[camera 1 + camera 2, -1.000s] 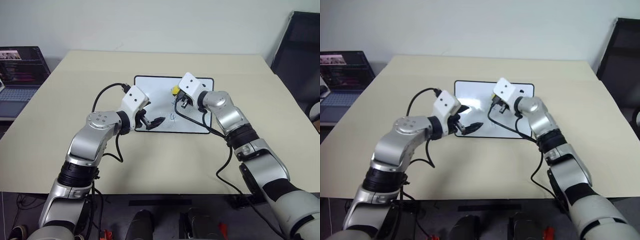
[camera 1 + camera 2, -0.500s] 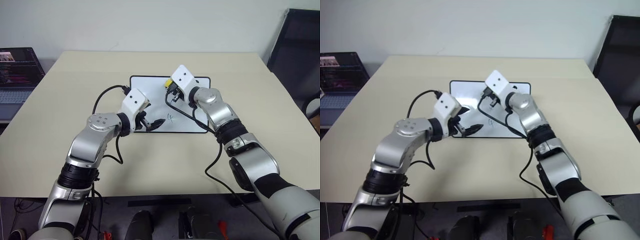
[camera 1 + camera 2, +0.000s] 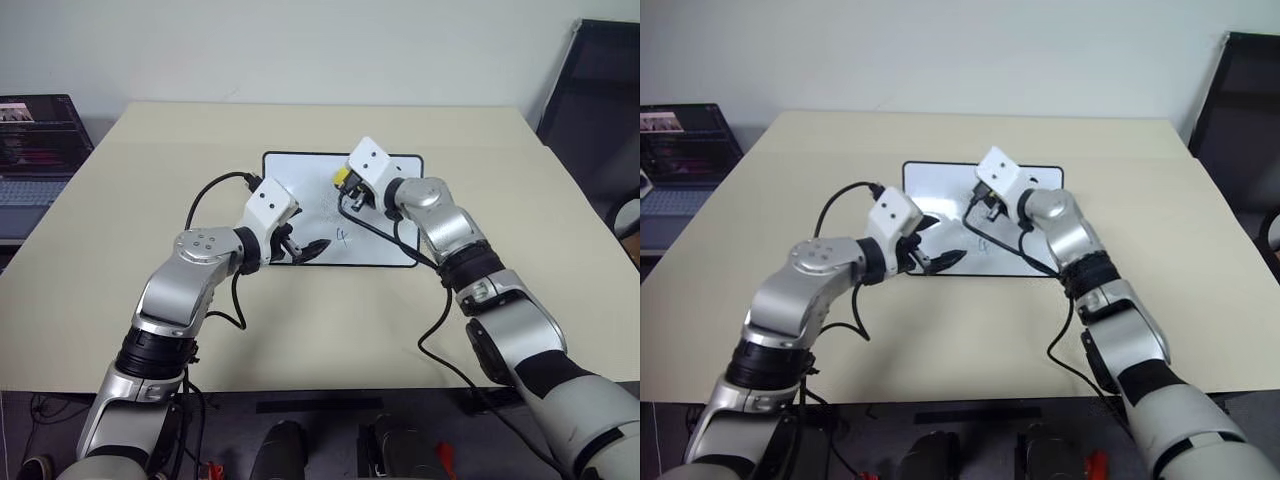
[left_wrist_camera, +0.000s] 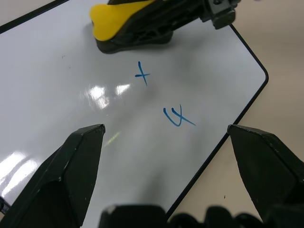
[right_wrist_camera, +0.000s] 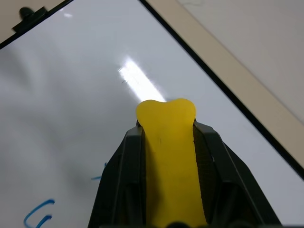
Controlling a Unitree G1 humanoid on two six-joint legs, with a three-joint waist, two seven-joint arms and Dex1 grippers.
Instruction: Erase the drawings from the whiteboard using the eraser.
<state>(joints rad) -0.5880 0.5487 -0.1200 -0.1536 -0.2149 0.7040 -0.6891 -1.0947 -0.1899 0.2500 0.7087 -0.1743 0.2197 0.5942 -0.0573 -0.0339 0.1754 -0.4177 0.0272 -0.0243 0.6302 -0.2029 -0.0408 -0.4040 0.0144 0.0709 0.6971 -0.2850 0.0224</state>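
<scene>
The eraser [image 5: 170,156] sits clamped in the right end effector [image 3: 345,188], over the whiteboard [image 4: 57,80].

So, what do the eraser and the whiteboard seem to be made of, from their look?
The eraser looks like soft yellow foam or rubber with a matt finish, and it widens into a rounded end beyond the fingers. The whiteboard seems to be a hard glossy coated sheet, since lamp reflections shine on it; its thin black frame is probably plastic.

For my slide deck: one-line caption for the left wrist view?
Open left gripper over the whiteboard; two blue drawings remain beside the yellow eraser.
</scene>
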